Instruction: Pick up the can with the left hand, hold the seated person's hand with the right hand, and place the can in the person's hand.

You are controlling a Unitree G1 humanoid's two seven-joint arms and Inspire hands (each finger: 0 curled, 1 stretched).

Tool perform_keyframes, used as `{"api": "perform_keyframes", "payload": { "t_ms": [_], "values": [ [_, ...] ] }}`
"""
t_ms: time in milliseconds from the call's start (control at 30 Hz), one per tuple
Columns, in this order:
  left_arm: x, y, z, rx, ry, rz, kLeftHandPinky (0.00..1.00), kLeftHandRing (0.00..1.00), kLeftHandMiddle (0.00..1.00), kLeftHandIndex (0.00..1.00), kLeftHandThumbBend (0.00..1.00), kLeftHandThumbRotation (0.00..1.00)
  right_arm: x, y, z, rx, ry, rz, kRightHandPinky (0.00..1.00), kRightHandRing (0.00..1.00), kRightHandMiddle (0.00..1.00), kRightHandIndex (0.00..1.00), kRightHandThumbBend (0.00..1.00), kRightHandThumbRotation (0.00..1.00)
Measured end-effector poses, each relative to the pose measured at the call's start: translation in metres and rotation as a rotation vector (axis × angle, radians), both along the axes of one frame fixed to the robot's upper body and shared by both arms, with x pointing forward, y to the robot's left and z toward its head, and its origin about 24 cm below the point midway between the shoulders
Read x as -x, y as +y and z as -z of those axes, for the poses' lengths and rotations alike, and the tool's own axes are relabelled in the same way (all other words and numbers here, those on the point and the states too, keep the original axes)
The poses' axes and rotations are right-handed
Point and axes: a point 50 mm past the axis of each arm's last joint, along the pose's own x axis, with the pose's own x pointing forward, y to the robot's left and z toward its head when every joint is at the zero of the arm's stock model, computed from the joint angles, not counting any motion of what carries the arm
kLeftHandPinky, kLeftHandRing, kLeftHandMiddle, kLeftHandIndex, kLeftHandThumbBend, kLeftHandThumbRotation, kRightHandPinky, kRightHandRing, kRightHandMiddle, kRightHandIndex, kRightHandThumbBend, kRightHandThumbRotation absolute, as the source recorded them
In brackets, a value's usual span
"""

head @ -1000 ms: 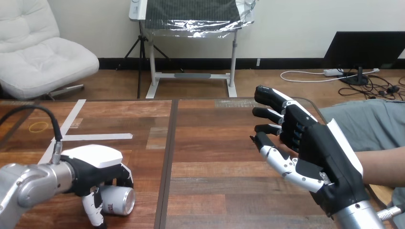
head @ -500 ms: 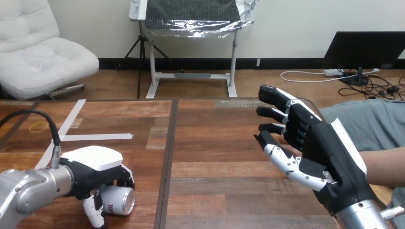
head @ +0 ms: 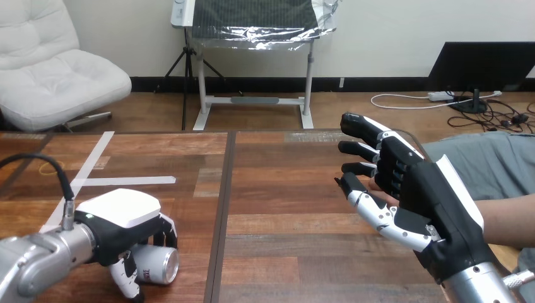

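The left hand [head: 120, 228] is grasping the can [head: 161, 265] on the table [head: 284, 208]; the right hand [head: 421, 196] is hovering released, in front of the person's forearm [head: 508, 218].

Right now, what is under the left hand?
The can lies on its side on the table, fingers of the left hand curled round it. The hand covers its left part.
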Motion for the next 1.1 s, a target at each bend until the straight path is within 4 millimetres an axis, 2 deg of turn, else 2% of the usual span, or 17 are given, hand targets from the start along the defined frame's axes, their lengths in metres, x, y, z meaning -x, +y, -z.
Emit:
{"api": "perform_keyframes", "payload": {
  "t_ms": [33, 100, 133, 367, 567, 767, 1100],
  "values": [
    [0.0, 0.0, 0.0, -0.001, -0.009, 0.001, 0.51, 0.57, 0.63, 0.63, 0.74, 0.01, 0.0, 0.0, 0.0, 0.001, -0.001, -0.001, 0.76, 0.85, 0.89, 0.86, 0.33, 0.02],
    [0.001, 0.0, 0.001, -0.007, -0.028, 0.005, 0.5, 0.56, 0.62, 0.62, 0.73, 0.01, 0.0, 0.0, -0.001, 0.004, -0.003, -0.002, 0.76, 0.85, 0.89, 0.86, 0.33, 0.02],
    [0.001, 0.0, 0.002, -0.007, -0.039, 0.006, 0.45, 0.51, 0.57, 0.59, 0.7, 0.0, -0.001, 0.0, -0.001, 0.005, -0.003, -0.003, 0.76, 0.85, 0.89, 0.86, 0.33, 0.02],
    [0.001, 0.004, 0.008, -0.012, -0.13, 0.008, 0.3, 0.36, 0.44, 0.52, 0.66, 0.0, -0.001, -0.001, -0.001, 0.012, -0.003, -0.005, 0.76, 0.85, 0.89, 0.86, 0.33, 0.02],
    [0.001, 0.007, 0.014, -0.008, -0.205, 0.018, 0.27, 0.33, 0.43, 0.51, 0.62, 0.0, -0.001, -0.001, -0.001, 0.017, 0.004, -0.005, 0.76, 0.85, 0.89, 0.86, 0.33, 0.02],
    [0.001, 0.009, 0.018, -0.003, -0.267, 0.028, 0.29, 0.36, 0.46, 0.52, 0.6, 0.0, -0.001, -0.002, -0.001, 0.019, 0.006, -0.005, 0.76, 0.85, 0.89, 0.86, 0.32, 0.02],
    [0.0, 0.013, 0.023, -0.003, -0.33, 0.047, 0.26, 0.33, 0.44, 0.52, 0.57, 0.0, -0.001, -0.002, -0.001, 0.016, 0.007, -0.006, 0.76, 0.84, 0.88, 0.85, 0.32, 0.0]
  ]
}}
